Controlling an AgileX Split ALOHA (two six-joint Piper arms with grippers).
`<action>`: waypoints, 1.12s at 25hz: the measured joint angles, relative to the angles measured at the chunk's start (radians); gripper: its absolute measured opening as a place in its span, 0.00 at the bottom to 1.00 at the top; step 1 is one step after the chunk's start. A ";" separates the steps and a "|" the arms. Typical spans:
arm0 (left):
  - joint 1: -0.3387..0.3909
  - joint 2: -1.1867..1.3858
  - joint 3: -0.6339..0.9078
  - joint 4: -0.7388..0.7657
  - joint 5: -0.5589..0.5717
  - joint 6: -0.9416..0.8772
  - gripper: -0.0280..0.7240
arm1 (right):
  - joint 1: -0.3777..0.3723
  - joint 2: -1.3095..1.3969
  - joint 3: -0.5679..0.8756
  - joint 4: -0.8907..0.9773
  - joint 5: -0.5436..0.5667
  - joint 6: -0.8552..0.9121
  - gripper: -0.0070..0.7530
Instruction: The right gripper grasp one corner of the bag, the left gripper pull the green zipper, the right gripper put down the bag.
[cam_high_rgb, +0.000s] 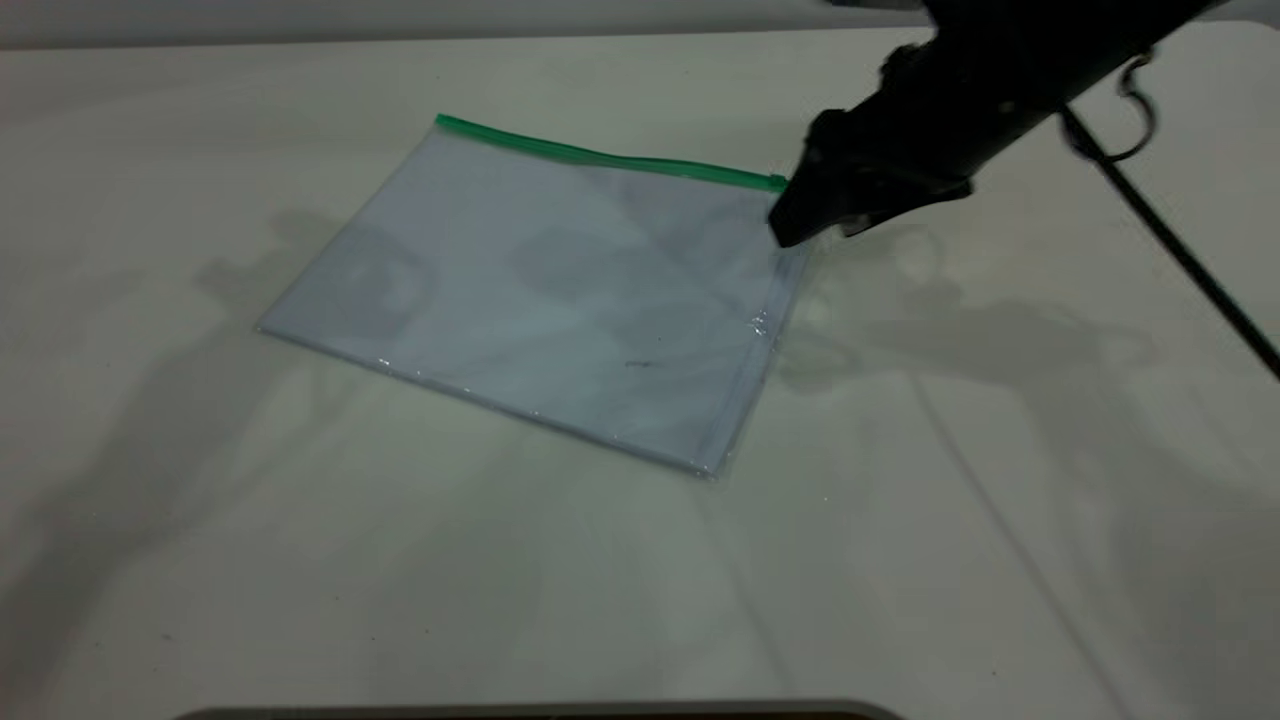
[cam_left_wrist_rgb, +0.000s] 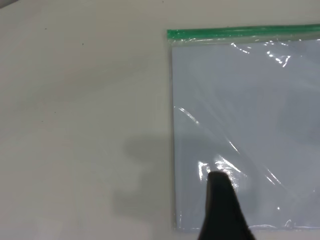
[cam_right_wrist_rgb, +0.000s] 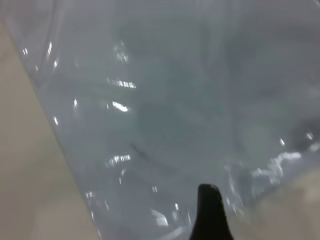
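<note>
The bag (cam_high_rgb: 540, 290) lies flat on the white table (cam_high_rgb: 250, 560), a clear pouch with white paper inside. The green zipper (cam_high_rgb: 610, 158) runs along its far long edge. My right gripper (cam_high_rgb: 822, 228) hangs just over the bag's far right corner, at the zipper's right end, jaws wide open with nothing between them. In the right wrist view one fingertip (cam_right_wrist_rgb: 209, 210) is over the bag (cam_right_wrist_rgb: 165, 100) near its edge. My left gripper (cam_left_wrist_rgb: 222, 200) is out of the exterior view. It hovers high, off to the side of the bag (cam_left_wrist_rgb: 250, 125).
A thin black cable (cam_high_rgb: 1180, 260) with a small ring (cam_high_rgb: 1140, 120) trails from the right arm across the table's right side. A dark rounded edge (cam_high_rgb: 540, 712) lies at the table's near side.
</note>
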 joint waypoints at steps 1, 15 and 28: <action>0.000 0.000 0.000 0.000 0.000 0.002 0.76 | -0.001 0.027 -0.028 0.005 0.010 -0.001 0.79; 0.000 0.000 0.000 0.000 0.000 0.005 0.76 | -0.138 0.211 -0.182 0.125 0.194 -0.082 0.79; 0.000 0.000 0.000 0.000 -0.003 0.006 0.76 | -0.143 0.306 -0.290 0.149 0.201 -0.104 0.79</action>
